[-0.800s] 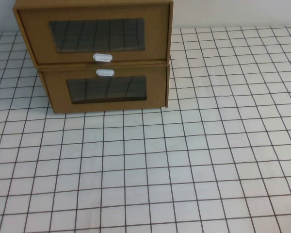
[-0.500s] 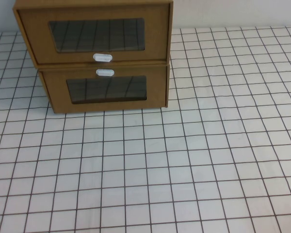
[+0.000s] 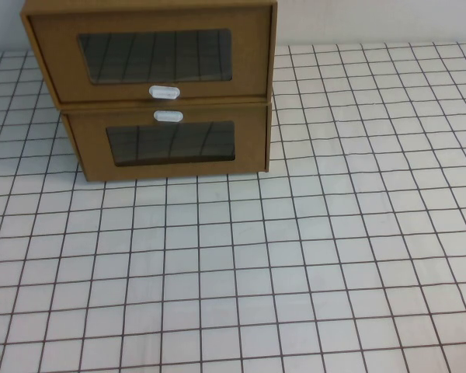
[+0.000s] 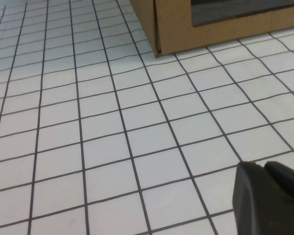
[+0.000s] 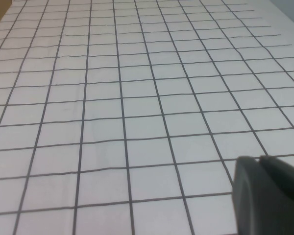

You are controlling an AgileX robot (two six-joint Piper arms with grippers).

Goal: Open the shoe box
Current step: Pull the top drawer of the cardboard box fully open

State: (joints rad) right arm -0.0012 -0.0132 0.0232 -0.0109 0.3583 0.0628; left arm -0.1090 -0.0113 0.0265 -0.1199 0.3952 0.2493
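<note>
2 brown shoe boxes stand stacked at the far left of the grid-patterned table (image 3: 334, 256), both closed. The upper shoe box (image 3: 151, 54) sits slightly askew on the lower shoe box (image 3: 171, 144), and each shows a dark window in its front. The upper white handle (image 3: 164, 92) and the lower white handle (image 3: 168, 116) lie just beside each other at the seam between the 2 fronts.

The left gripper (image 4: 262, 165) hangs low over the checked surface, its 2 dark fingers pressed together, pointing toward the lower box's front corner and well apart from it. The right gripper (image 5: 260, 158) hovers low over bare grid away from the boxes, fingers closed on nothing.
</note>
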